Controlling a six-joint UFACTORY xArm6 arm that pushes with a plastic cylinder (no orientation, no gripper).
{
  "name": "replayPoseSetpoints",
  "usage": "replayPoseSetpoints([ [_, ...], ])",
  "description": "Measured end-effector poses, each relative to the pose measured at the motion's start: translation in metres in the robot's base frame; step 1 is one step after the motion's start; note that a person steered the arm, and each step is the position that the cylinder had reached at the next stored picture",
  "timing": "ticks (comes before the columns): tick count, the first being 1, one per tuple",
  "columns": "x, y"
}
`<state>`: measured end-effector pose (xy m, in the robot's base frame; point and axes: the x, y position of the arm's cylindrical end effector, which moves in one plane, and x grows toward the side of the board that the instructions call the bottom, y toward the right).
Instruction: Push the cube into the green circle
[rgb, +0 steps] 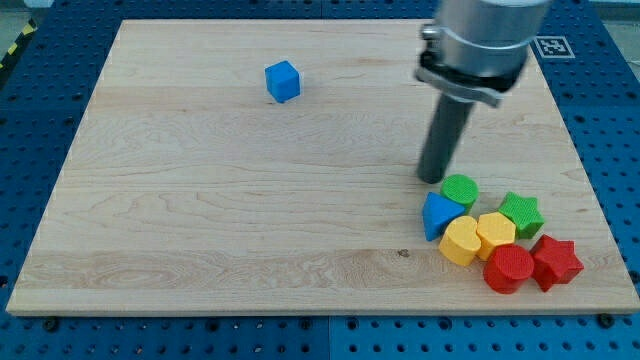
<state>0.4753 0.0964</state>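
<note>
A blue cube (283, 81) sits alone near the view's top, left of centre. A green circle block (460, 190) lies at the view's lower right, at the top of a cluster of blocks. My tip (432, 179) rests on the board just left of and slightly above the green circle, very close to it, and far to the right of and below the blue cube.
The cluster by the green circle holds a blue triangle (439, 215), a yellow heart, a yellow hexagon, a green star (521, 213), a red circle (509, 268) and a red star (556, 262). The wooden board (200, 220) lies on a blue perforated table.
</note>
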Motion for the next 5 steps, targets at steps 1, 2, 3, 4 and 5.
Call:
replayPoseSetpoints([
  [1, -0.018, -0.09],
  [2, -0.059, -0.186],
  [3, -0.124, -0.243],
  [4, -0.166, -0.225],
  [5, -0.167, -0.192],
])
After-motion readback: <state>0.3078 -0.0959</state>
